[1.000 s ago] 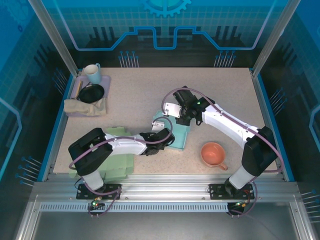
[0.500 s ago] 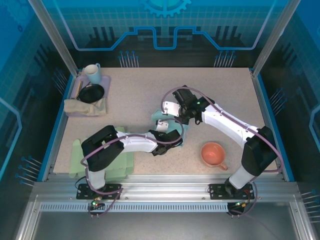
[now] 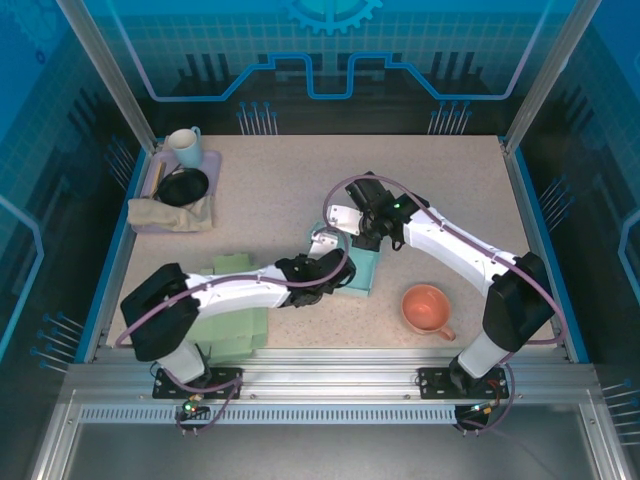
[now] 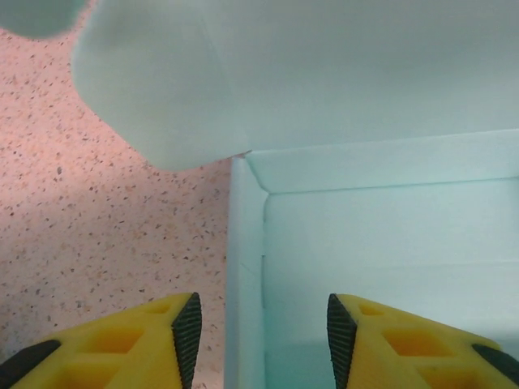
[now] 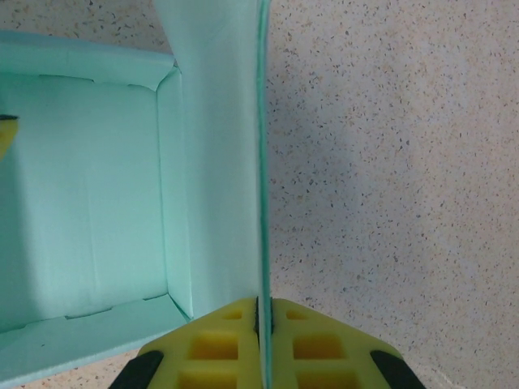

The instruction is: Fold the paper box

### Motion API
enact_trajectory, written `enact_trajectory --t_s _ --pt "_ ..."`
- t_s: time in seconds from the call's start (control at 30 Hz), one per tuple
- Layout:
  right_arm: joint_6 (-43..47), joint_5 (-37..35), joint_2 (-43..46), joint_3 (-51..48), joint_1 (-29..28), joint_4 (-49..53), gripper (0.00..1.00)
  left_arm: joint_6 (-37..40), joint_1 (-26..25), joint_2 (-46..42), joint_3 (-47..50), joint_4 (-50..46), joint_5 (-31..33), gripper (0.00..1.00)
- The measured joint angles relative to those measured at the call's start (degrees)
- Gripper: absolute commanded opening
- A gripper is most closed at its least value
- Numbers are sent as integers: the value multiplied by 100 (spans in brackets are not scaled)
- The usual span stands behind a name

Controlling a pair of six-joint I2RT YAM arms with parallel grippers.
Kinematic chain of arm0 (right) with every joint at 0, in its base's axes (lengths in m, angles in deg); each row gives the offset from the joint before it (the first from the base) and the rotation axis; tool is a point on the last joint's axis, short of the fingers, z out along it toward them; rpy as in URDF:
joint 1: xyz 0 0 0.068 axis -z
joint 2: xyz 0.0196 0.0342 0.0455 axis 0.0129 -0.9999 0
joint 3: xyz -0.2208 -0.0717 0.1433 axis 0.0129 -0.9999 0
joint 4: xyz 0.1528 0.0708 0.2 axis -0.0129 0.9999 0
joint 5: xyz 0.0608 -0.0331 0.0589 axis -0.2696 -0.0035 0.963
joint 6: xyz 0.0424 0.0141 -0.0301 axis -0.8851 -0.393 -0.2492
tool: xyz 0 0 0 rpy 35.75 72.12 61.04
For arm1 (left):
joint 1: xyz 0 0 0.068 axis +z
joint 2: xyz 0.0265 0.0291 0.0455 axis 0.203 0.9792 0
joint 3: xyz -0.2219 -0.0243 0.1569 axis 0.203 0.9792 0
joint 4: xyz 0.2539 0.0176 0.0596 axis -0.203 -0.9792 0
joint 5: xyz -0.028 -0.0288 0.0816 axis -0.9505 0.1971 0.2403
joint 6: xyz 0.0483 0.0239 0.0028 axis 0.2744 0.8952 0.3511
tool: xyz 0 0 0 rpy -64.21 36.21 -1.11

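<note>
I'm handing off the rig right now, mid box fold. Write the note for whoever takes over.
The left pincer is open and grips nothing; a wall of the paper box lies between its fingers.
The right pincer is shut on the box's upright flap.
The box sits on the table between the two arms.
Done: the tray walls stand up and the corners are formed.
Left: probably fold the held flap over and tuck it in. The top view hides part of the box, so check the other flaps.

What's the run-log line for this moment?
left gripper: open, astride paper box wall | right gripper: shut on flap | box: partly folded, on table
</note>
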Motion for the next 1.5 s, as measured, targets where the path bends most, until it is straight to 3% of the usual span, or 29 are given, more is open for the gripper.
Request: enact_trajectory --t_s 0.23,0.37,0.57,0.7,0.93,1.2,1.37,1.5 --pt "-20 -127 0 -17 -2 -70 4 0 11 -1095 568 201 -374 52" --pt "-15 -313 0 -111 -37 -221 4 0 125 -2225 1104 293 -356 50" --pt "72 -752 2 -249 -195 -518 7 -107 955 -4339 2079 483 -367 47" --pt "203 -1073 22 -354 -363 -748 8 -212 1539 -5082 2367 542 -470 47" --pt "337 -1307 114 -382 -577 -817 9 42 1609 -4730 2511 1158 -824 49" --pt "459 -1054 315 -385 -570 -660 9 2028 1622 -3639 2903 3134 -2291 64" --pt "525 -634 514 -393 -551 -544 9 2914 1849 -3091 2914 4035 -3134 66" --pt "586 -372 597 -437 -535 -476 9 3327 1910 -2673 2905 4295 -3373 65"
